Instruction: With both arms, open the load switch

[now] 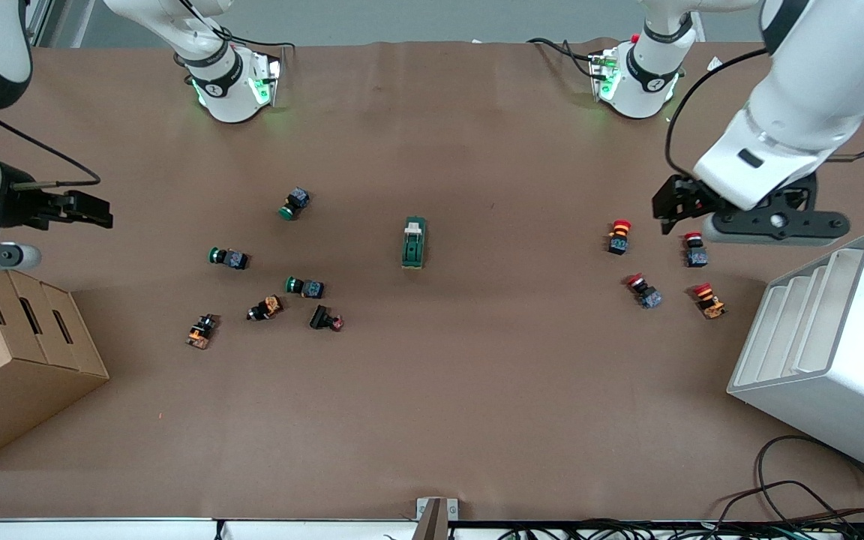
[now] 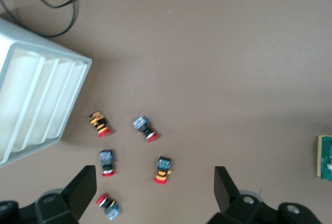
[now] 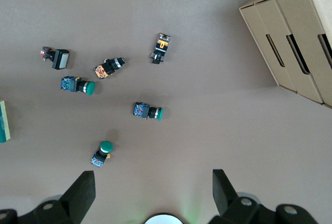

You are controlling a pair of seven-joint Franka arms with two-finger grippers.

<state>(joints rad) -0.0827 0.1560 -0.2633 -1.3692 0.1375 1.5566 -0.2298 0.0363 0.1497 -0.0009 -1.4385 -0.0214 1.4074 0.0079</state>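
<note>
Both grippers hang wide open and empty: left gripper (image 1: 673, 212) over the red buttons (image 1: 619, 236), right gripper (image 1: 87, 209) near the cardboard box (image 1: 19, 352). Bring them to the load switch (image 1: 414, 242) lying mid-table; pin its green body, pull the cream handle.

1. A brown covering spreads over the whole worktop (image 1: 432, 405), faintly creased.
2. A cardboard box (image 1: 12, 352) with slotted sides stands at the right arm's end.
3. A white slotted rack (image 1: 829, 352) stands at the left arm's end.
4. Black cables (image 1: 814, 495) trail by the rack, at the worktop's near edge.
</note>
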